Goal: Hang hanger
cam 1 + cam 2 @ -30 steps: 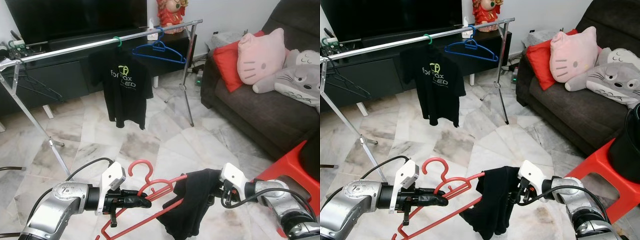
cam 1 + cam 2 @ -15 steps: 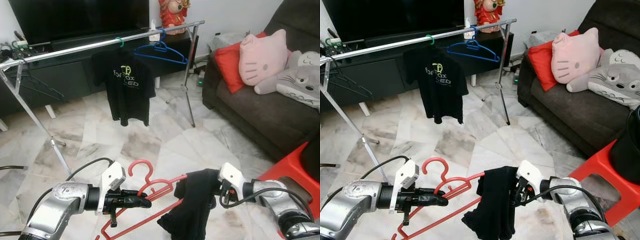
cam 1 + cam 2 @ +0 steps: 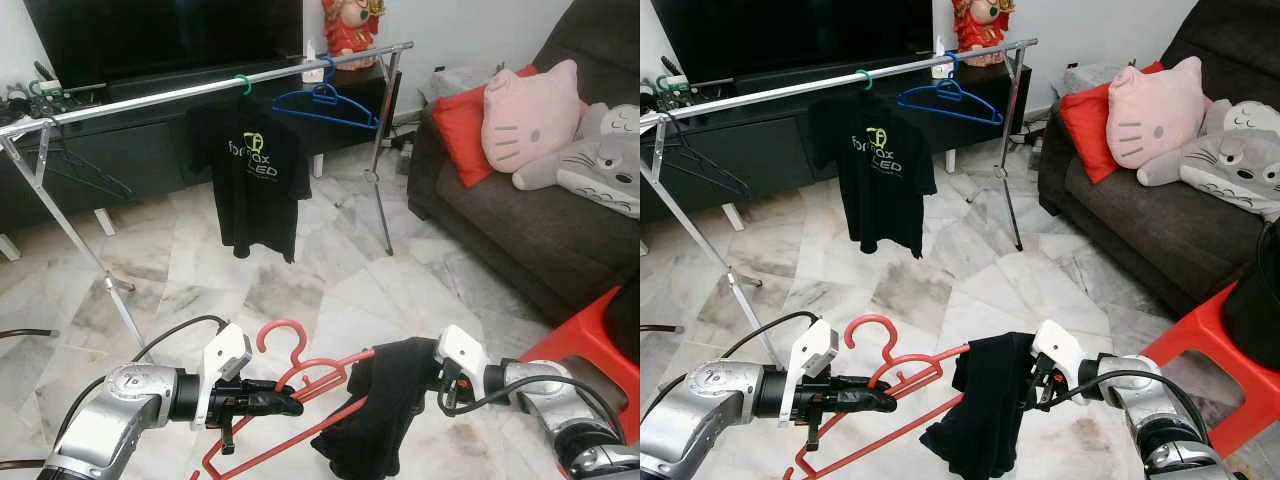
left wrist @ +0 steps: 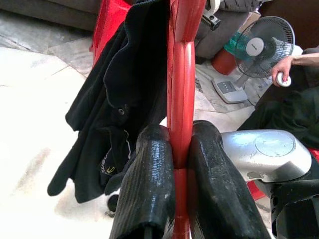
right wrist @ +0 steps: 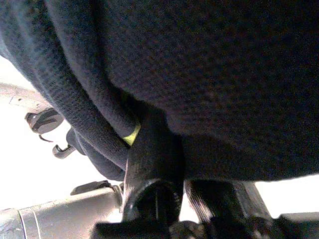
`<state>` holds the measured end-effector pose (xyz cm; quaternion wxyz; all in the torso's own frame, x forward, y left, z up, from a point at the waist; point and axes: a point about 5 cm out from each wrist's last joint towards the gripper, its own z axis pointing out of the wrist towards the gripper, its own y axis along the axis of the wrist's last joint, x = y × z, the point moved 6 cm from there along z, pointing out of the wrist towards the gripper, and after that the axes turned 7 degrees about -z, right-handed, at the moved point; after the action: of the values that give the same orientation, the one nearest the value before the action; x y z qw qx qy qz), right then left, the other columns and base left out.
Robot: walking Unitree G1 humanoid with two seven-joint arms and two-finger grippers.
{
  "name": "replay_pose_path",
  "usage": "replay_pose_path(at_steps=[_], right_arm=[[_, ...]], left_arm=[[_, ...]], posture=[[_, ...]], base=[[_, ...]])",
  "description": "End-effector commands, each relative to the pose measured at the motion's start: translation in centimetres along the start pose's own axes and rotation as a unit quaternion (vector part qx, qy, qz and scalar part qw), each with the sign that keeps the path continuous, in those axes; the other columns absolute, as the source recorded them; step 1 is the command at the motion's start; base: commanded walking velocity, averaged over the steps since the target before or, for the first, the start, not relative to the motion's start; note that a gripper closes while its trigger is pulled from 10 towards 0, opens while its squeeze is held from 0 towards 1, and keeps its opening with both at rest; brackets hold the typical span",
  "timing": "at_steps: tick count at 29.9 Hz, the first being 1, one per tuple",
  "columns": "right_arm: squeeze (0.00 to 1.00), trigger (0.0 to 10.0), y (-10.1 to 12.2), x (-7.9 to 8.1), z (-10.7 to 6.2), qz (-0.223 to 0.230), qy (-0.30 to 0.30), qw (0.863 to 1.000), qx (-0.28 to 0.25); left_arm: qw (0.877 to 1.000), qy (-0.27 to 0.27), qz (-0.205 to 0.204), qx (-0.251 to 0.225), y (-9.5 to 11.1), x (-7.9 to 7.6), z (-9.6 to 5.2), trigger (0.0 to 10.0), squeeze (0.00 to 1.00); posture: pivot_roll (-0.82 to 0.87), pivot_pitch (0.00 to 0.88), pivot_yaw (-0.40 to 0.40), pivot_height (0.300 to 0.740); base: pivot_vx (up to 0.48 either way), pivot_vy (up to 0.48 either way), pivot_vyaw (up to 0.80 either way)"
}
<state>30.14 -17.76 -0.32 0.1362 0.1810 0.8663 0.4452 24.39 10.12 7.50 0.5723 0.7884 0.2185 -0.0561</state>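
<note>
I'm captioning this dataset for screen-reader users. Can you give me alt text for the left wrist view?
The left gripper is shut on a red hanger, its two black fingers pinching the bar. A black garment hangs from the hanger over the pale marble floor.

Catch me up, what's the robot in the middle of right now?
The left gripper is clamped on a red hanger, held low in front of the robot. A black garment is draped over the hanger's far end, and the right gripper is shut on that cloth. The clothes rail stands farther off across the marble floor, already carrying a black T-shirt and an empty blue hanger. The red hanger is not yet on the rail.
</note>
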Motion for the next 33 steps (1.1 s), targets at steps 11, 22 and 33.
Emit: replay_pose_path(at_steps=[11,22,33], right_arm=[[0.00,0.0,0.4,-0.5,-0.2,-0.005,-0.011,1.000,-0.006],[0.00,0.0,-0.7,-0.4,-1.1,-0.011,-0.005,1.000,0.019],[0.00,0.0,-0.9,-1.1,-1.7,0.005,-0.040,0.999,0.010]], left_arm=[[0.999,0.023,0.017,0.037,-1.4,0.7,-0.2,0.0,0.00],[0.992,0.104,0.007,0.074,-4.3,3.0,-2.2,0.0,0.00],[0.967,0.241,0.018,0.082,-6.6,6.5,-4.6,0.0,0.00]], posture=[[-0.02,0.000,-0.049,0.740],[-0.02,0.000,-0.050,0.740],[-0.02,0.000,-0.050,0.740]], base=[[0.000,0.000,0.00],[0.000,0.000,0.00],[0.000,0.000,0.00]])
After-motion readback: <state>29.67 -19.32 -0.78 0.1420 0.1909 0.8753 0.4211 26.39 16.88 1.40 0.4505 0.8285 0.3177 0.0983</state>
